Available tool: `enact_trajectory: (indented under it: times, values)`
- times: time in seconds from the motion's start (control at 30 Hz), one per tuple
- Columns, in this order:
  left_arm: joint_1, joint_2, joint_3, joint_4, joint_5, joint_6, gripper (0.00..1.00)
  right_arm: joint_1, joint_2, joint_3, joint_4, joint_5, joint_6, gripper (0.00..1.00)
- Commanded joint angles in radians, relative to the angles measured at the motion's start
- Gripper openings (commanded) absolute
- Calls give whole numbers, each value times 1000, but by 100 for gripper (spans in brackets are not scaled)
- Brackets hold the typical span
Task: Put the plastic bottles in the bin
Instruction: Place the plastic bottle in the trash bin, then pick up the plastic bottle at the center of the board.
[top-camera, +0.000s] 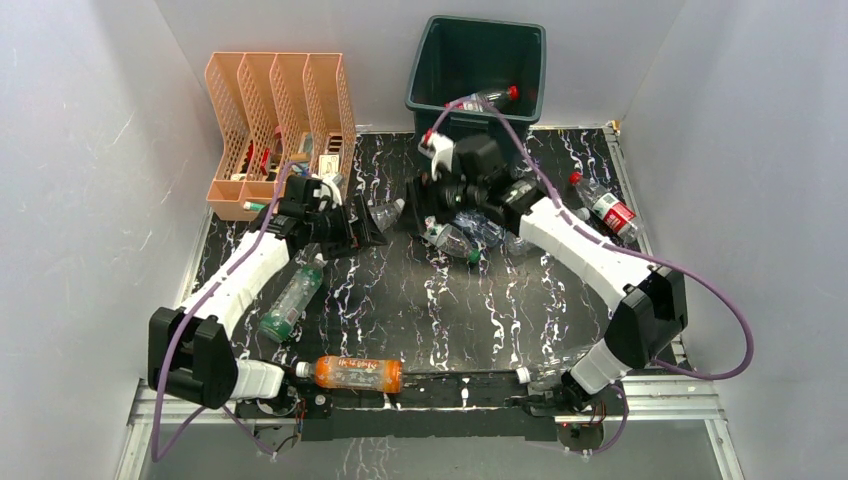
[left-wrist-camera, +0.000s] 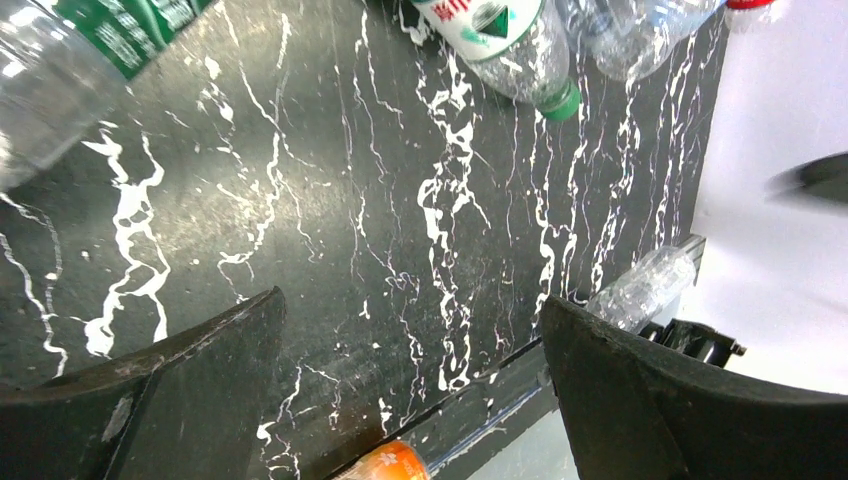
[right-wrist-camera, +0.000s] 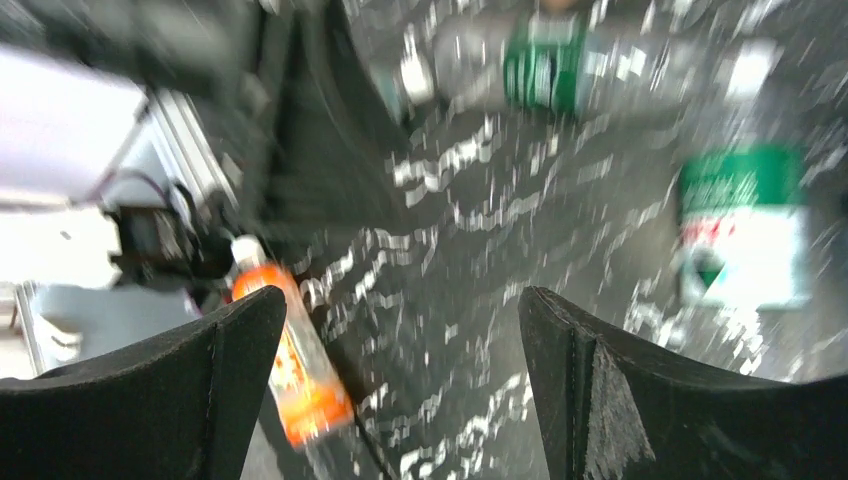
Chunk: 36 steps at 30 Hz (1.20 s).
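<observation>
At the far left of the black, white-veined counter (top-camera: 420, 310) stands a peach slotted file organizer (top-camera: 280, 125). In front of it the left arm reaches inward. The left end effector (left-wrist-camera: 412, 302) hangs over bare counter with its fingers spread wide and nothing between them. Beside that arm a green-labelled bottle (top-camera: 292, 300) lies on its side. At the near edge, between the two arm bases, lies an orange bottle (top-camera: 352, 373) with a white cap. In the top view a small clear bottle (top-camera: 393, 212) lies just beside the tip of the left end effector.

In the middle of the counter a cluster of clear bottles (top-camera: 462, 236) lies heaped under the right arm's wrist, among them a green-capped bottle (left-wrist-camera: 510, 45). The right end effector (right-wrist-camera: 400, 300) hovers over the counter near this cluster, its fingers wide apart and empty; its wrist view is blurred.

At the far edge behind the cluster stands the dark green bin (top-camera: 470, 55), with a red-capped bottle (top-camera: 492, 97) lying inside it. Farther right, a red-labelled bottle (top-camera: 606, 210) lies near the counter's right edge. A clear bottle (top-camera: 553, 366) lies by the right arm's base.
</observation>
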Motion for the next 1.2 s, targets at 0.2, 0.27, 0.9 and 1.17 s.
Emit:
enact_trajectory:
  times: [0.2,0.27,0.9,1.17]
  values:
    - [126,-7,115,-95,29,64,98,186,-135,-302,62,73,-22,98]
    - [131,-14,125,-107,26,68,98,240,-122,-332,78,87,-30,98]
    - [142,-109,32,-163,16,81,98,573,132,-306,90,175,-220,98]
    - [142,-140,-21,-160,19,78,98,645,221,-271,81,242,-249,98]
